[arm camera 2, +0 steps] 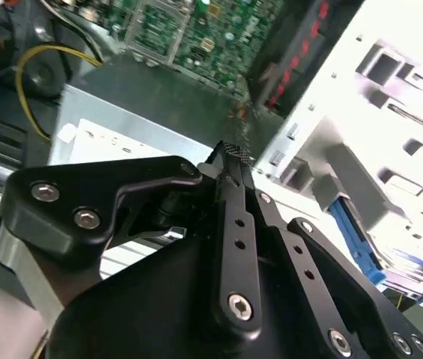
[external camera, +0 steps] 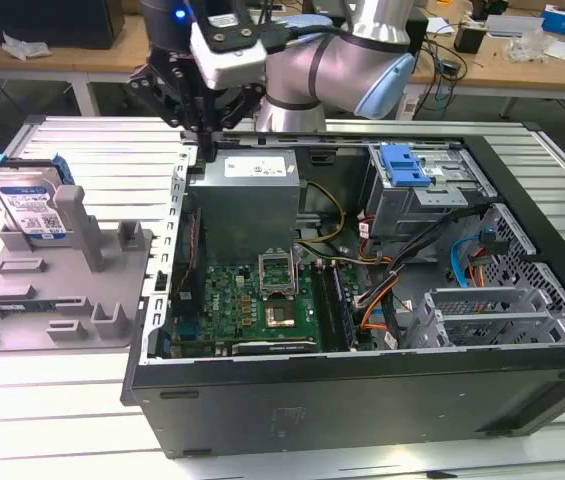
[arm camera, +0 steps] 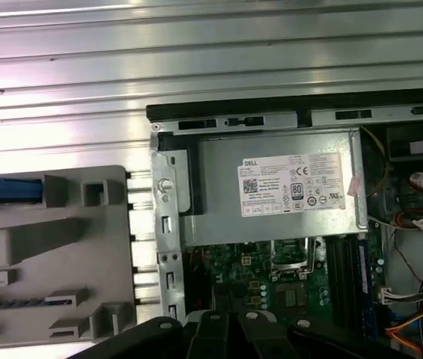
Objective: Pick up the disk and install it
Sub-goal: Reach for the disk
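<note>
The exterior view gives the whole layout. The disk (external camera: pixel 32 203) stands upright on its edge in a grey holder (external camera: pixel 62 290) on the bench (external camera: pixel 42 400). It is at the exterior view's left of the open computer case (external camera: pixel 362 400), well apart from the pincer (external camera: pixel 205 135). The pincer hangs over the edge of the grey power supply box (external camera: pixel 252 205), its fingers together and holding nothing.

The second wrist view shows this from close up, with the knurled fingertips (arm camera 2: pixel 231 153) meeting above the box. The first wrist view looks straight down, and there the disk (arm camera: pixel 5 191) shows as a blue bracket edge in the holder (arm camera: pixel 46 254).

Inside the case lie the motherboard (external camera: pixel 252 300), bundled cables (external camera: pixel 382 290) and a blue latch (external camera: pixel 405 163). The case's side wall runs between box and holder. The box carries a white sticker (arm camera: pixel 293 183) with print and barcodes, and the disk's label is white and blue.
</note>
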Motion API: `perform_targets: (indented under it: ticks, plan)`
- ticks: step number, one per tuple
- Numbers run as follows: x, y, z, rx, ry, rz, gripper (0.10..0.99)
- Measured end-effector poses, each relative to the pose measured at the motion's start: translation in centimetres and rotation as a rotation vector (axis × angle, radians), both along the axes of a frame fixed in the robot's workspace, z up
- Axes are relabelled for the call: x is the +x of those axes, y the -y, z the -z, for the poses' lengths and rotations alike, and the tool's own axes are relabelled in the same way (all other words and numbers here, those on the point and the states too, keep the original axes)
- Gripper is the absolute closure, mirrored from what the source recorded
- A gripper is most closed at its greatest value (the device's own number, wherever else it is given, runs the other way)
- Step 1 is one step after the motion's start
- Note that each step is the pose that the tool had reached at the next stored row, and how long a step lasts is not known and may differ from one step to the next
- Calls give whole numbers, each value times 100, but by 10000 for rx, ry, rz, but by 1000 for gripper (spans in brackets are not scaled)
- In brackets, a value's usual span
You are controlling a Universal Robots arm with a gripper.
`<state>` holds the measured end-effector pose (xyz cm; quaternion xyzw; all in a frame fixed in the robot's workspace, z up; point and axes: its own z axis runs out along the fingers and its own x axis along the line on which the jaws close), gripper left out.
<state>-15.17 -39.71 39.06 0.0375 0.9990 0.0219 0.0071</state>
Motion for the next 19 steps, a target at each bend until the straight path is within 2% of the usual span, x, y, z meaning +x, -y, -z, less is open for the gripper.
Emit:
perform_targets:
  ticks: [2,8,10,12,15,19]
  plan:
    - [-310,-25,31,0,-92,2,980]
    - [-628,-55,62,0,-178,2,980]
    - [-810,-76,81,0,-218,2,980]
    - [-916,-91,94,0,-236,-2,980]
    - [-1161,-144,127,0,-267,2,980]
    - [-1345,-193,154,0,-283,2,980]
